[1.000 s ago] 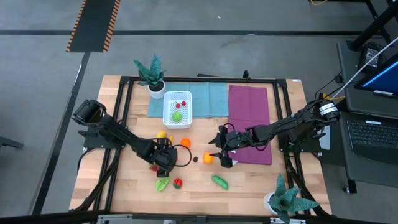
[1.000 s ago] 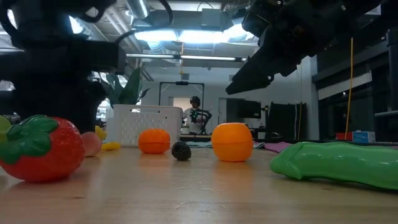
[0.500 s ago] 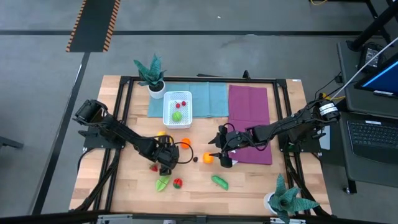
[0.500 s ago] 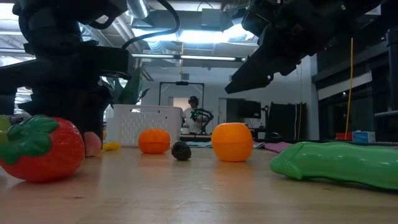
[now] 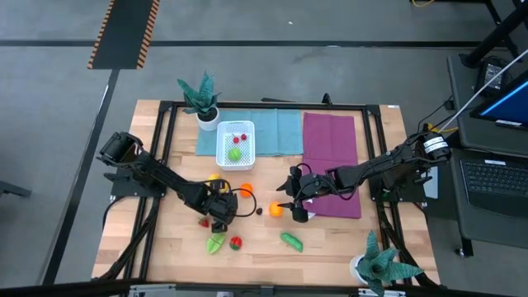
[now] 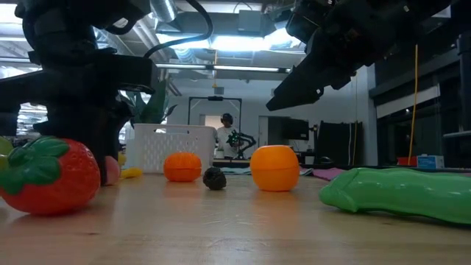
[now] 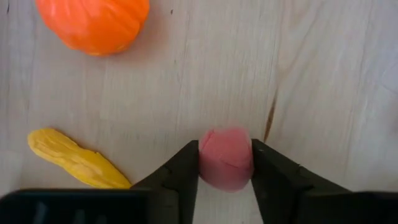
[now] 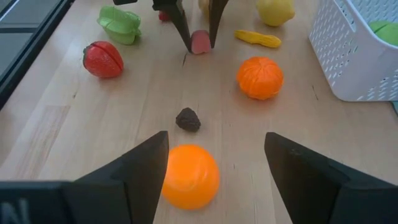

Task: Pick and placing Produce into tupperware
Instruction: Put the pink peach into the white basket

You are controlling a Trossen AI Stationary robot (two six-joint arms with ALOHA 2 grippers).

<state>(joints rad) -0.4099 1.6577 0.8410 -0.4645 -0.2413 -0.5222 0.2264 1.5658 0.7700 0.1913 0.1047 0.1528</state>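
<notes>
A pink piece of produce (image 7: 225, 158) lies on the wooden table, and my left gripper (image 7: 225, 163) stands shut on it, also seen from the right wrist view (image 8: 200, 42). Around it lie a tangerine (image 7: 93, 25), a yellow piece (image 7: 74, 158), a strawberry (image 8: 102, 59) and a green piece (image 8: 121, 23). My right gripper (image 8: 216, 140) hangs open above an orange (image 8: 189, 176), with a small dark piece (image 8: 188, 119) just beyond it. The white tupperware (image 5: 224, 153) stands on a teal cloth and holds a green piece and small red ones. My left gripper pinches the pink piece by its two opposite sides (image 7: 205, 155) between its two fingers (image 7: 181, 171). The fingers come steeply from above, pointing down. The piece sits on the table top.
A lemon (image 5: 214, 177) and a long green vegetable (image 5: 290, 240) also lie on the wood. A purple cloth (image 5: 330, 161) covers the right part. Potted plants stand at the far left (image 5: 200, 103) and near right (image 5: 381, 264). A person (image 6: 228, 136) shows far behind.
In the low view my left gripper's dark fingers have come in over the pink piece and now cover part of it. The piece has stayed on the table.
</notes>
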